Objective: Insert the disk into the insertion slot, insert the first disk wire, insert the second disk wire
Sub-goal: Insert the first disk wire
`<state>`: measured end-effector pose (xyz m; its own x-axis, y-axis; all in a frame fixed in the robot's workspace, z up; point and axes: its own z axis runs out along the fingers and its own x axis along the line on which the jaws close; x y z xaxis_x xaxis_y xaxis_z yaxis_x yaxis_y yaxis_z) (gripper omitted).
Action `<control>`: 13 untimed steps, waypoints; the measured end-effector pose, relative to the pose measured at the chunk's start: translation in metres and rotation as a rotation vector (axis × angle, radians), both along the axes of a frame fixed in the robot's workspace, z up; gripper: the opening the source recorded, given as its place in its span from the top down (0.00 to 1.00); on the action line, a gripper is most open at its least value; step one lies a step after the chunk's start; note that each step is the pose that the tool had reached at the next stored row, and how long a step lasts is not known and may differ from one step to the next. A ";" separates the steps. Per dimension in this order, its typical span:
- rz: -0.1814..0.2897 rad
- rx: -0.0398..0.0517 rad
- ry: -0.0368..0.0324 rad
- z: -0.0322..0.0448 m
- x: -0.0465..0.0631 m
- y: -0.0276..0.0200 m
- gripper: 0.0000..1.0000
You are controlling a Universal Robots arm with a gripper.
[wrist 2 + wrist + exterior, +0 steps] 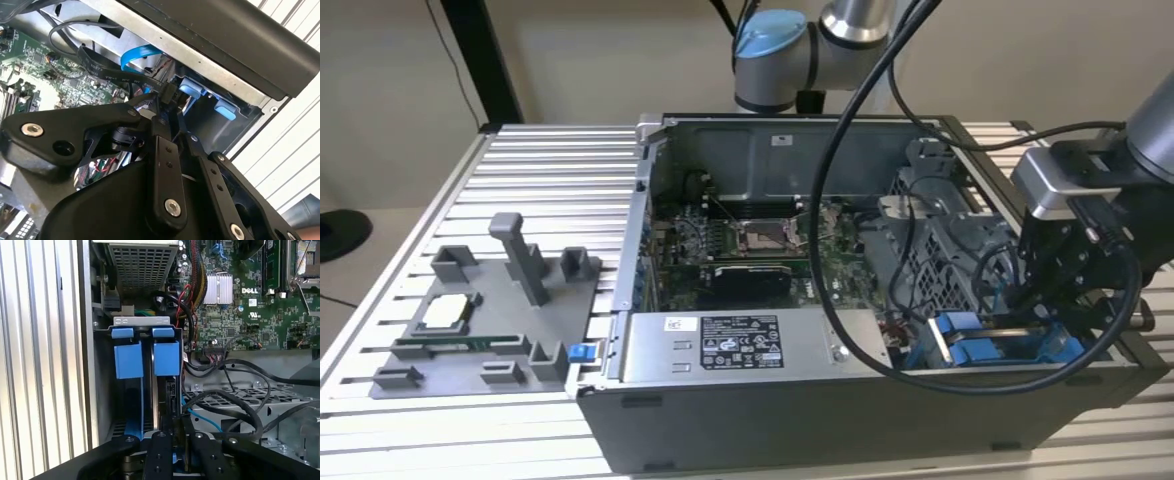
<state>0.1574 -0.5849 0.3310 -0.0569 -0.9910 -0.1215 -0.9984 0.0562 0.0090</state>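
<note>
The disk (166,357), framed by its bright blue caddy, stands inside the insertion slot (145,321), a grey metal bay in the case corner at the exterior view's right (981,345). A second blue caddy tab (128,360) sits beside it. My gripper (169,116) hangs right over that bay (1047,310), its black fingers (160,450) drawn close together. They pinch the black connector (167,92) of a flat black disk wire (100,67), held at the disk's rear edge. A thin blue wire (202,416) runs close by.
The open computer case (854,400) lies on a slatted aluminium table (534,160). Inside are the motherboard with its processor socket (761,235), a grey labelled power-supply box (740,345) and thick black cables (961,375). A grey parts fixture (480,320) sits at the exterior view's left.
</note>
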 end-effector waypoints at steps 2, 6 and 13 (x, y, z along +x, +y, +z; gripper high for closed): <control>0.000 0.0000 0.0000 0.0000 0.000 0.0000 1.00; 0.000 0.0012 0.0001 -0.0007 0.000 0.0000 1.00; 0.001 0.0003 0.0004 0.0104 0.000 0.0000 1.00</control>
<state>0.1574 -0.5849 0.3414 -0.0563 -0.9910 -0.1218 -0.9984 0.0556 0.0094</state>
